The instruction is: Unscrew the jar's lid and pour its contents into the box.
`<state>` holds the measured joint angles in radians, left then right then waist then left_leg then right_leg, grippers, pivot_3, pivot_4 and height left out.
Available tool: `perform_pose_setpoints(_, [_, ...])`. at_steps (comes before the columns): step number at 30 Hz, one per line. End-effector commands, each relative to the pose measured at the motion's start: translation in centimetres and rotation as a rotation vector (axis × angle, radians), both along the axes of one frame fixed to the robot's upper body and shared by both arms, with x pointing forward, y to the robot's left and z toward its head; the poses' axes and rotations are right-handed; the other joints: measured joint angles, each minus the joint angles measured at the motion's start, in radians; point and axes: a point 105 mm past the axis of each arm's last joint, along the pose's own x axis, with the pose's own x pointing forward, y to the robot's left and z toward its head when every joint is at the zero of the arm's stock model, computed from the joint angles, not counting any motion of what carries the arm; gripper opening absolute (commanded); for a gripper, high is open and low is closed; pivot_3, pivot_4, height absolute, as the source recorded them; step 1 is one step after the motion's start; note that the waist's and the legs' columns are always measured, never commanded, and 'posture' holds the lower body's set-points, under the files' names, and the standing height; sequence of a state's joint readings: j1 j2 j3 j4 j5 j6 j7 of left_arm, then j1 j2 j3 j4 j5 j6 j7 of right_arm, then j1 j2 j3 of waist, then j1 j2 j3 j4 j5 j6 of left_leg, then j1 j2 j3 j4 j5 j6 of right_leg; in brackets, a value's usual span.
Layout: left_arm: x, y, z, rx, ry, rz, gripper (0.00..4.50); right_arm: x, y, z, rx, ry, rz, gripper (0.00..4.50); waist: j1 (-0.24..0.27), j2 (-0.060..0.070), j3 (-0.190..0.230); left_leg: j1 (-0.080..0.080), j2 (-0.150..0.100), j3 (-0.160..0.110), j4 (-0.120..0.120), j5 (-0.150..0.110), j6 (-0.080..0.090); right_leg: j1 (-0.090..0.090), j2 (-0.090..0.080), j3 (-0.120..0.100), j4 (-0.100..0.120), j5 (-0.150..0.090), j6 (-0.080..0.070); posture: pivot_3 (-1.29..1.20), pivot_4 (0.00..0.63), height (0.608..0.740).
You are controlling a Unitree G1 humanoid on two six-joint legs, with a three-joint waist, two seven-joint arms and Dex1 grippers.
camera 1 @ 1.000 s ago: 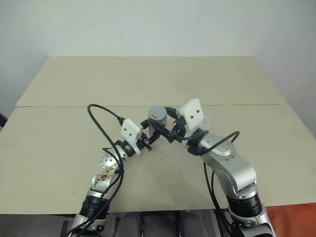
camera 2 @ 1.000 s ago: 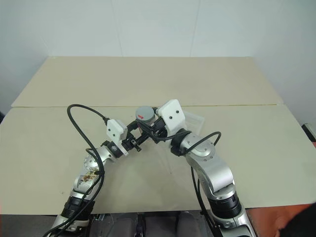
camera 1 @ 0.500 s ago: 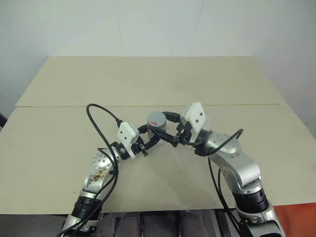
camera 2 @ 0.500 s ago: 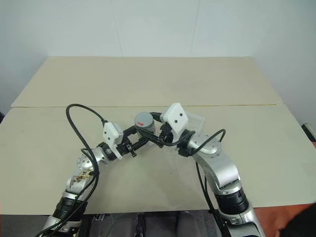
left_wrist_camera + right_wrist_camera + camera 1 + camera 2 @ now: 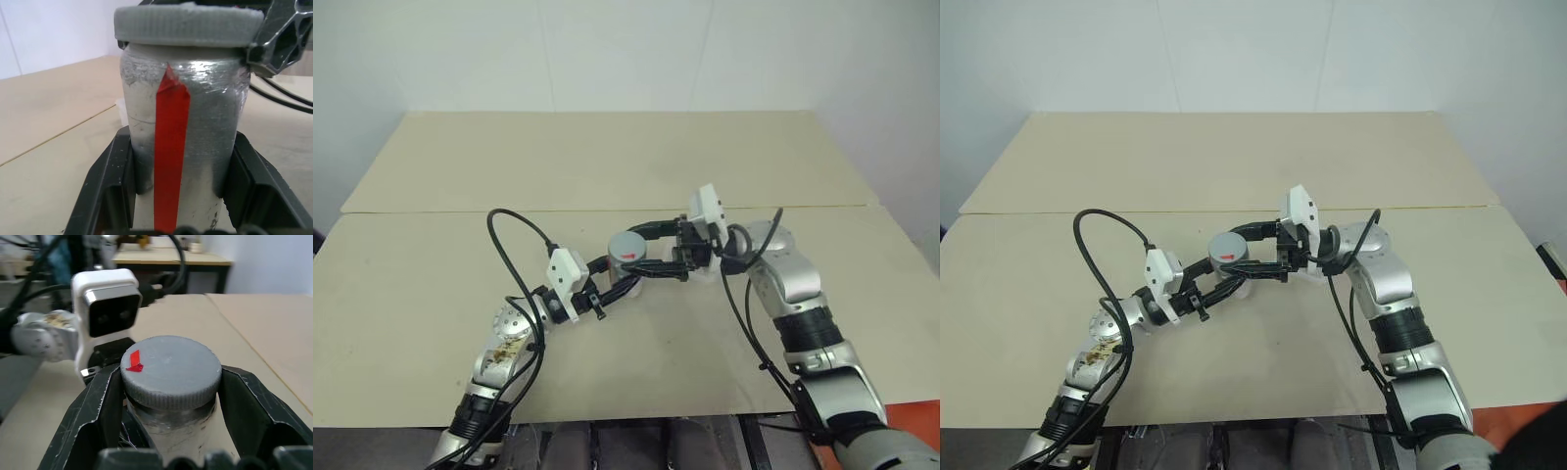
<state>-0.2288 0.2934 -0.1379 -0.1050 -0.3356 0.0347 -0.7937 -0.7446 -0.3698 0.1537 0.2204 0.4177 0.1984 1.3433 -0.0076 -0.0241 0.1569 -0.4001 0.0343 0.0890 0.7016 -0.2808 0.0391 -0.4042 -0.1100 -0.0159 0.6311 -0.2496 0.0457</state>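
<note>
Both arms meet over the beige worktop (image 5: pixel 431 294): left fingers (image 5: pixel 110 183) clamp the jar (image 5: pixel 183 142) low, right fingers (image 5: pixel 100 404) clamp its lid (image 5: pixel 171 369) between them.

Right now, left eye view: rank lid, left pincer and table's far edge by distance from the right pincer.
1. lid: clamped in the right pincer.
2. left pincer: just below, gripping the jar.
3. table's far edge: well behind, by the wall.

Upright silvery jar (image 5: pixel 183 147); grey lid (image 5: pixel 171 369) on
</note>
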Motion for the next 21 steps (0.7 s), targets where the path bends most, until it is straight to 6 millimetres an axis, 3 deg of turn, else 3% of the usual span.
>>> perform_pose_setpoints(1, [-0.8, -1.7, 1.3, -0.009, -0.057, -0.066, 1.96, -0.7, 0.9, 1.4, 0.042, -0.054, 0.129, 2.83, -0.001, 0.0, 0.0, 0.0, 0.0, 0.0, 0.0, 0.0, 0.0, 0.0, 0.0, 0.0, 0.0, 0.0, 0.0, 0.0, 0.15, 0.74])
perform_pose_setpoints(4, [-0.9, -1.8, 1.3, -0.011, -0.057, -0.065, 1.96, -0.1, 0.9, 1.5, 0.047, -0.057, 0.106, 2.83, -0.001, 0.0, 0.0, 0.0, 0.0, 0.0, 0.0, 0.001, -0.001, 0.0, 0.0, 0.0, 0.001, 0.0, 0.0, 0.0, 0.15, 0.74])
perform_pose_setpoints(9, [-0.4, -1.7, 1.1, -0.02, -0.056, -0.034, 1.96, -0.3, -0.3, 2.2, 0.1, -0.104, 0.062, 4.44, 0.002, 0.0, 0.0, 0.0, 0.0, 0.0, 0.0, 0.001, -0.002, 0.0, 0.0, 0.0, 0.001, 0.0, 0.0, 0.0, 0.15, 0.74])
perform_pose_setpoints(13, [-0.1, -1.7, 1.1, -0.021, -0.059, -0.018, 1.96, 0.0, -1.1, 2.4, 0.113, -0.167, -0.079, 4.47, 0.006, 0.0, 0.0, -0.001, 0.0, 0.0, 0.0, 0.002, -0.004, 0.0, -0.001, 0.0, 0.001, 0.0, 0.0, 0.0, 0.15, 0.74])
perform_pose_setpoints(21, [0.4, -1.7, 0.9, -0.015, -0.066, 0.008, 1.96, -1.5, -3.3, 3.1, 0.17, -0.213, -0.332, 4.47, 0.016, 0.0, 0.0, -0.001, 0.0, 0.0, 0.0, 0.002, -0.003, -0.001, -0.002, 0.0, 0.0, 0.0, 0.0, 0.0, 0.15, 0.74])
